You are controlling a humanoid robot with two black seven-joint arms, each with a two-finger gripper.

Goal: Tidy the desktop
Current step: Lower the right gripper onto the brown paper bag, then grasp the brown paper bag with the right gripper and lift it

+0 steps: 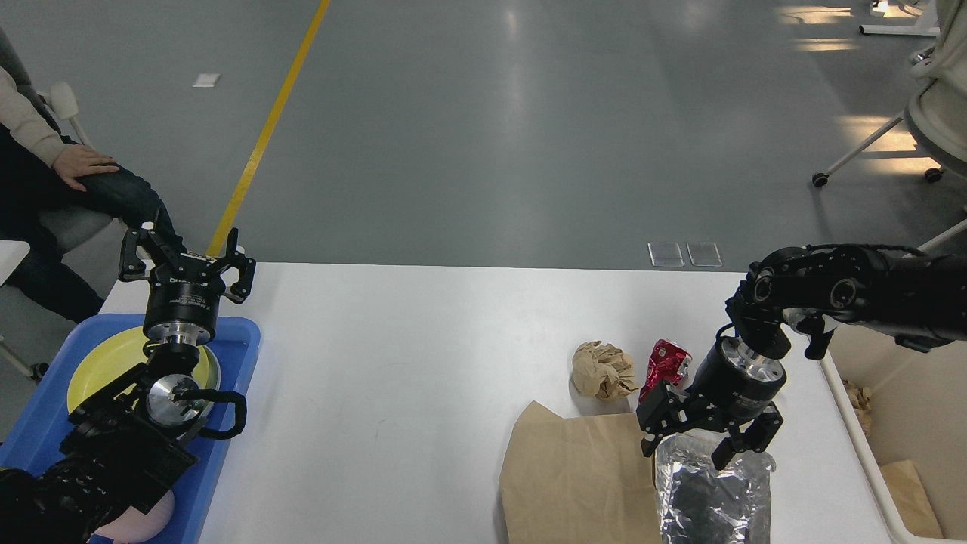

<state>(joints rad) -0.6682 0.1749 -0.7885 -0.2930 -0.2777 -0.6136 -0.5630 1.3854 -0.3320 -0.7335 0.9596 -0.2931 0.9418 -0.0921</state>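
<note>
The large smooth white rectangular desktop point(393, 378) is seen filling the lower middle of the view, and all the other things are placed on it or beside its edges. The right gripper point(686, 447) is pointed downward, with its two black fingers point(651, 437) spread wide apart and nothing held between them. Directly under these fingers, and partly between their tips, the upper edge of a crumpled silver foil packet point(714, 495) is found; whether the tips touch the foil cannot be told. Just behind the fingers, a crushed red metal can point(665, 366) is partly hidden by the gripper body. To the left of the fingers a crumpled ball of brown paper point(603, 369) is lying, and below it a flat brown paper bag point(578, 476) is spread, touching the foil packet at its right side. To the right of the fingers, beyond the table edge, a cream-white rectangular plastic bin point(850, 408) is seen, with some brown paper scraps point(910, 487) inside. The left gripper point(185, 253) is held upward at the far left, well apart from the litter, and its fingers point(133, 255) are also opened wide and empty. Under and in front of these fingers a blue plastic tray point(242, 355) is standing at the left edge of the desktop, and a round yellow plate point(106, 363) is lying inside it. A seated person in dark trousers point(45, 189) is visible behind the tray, on the floor side.
</note>
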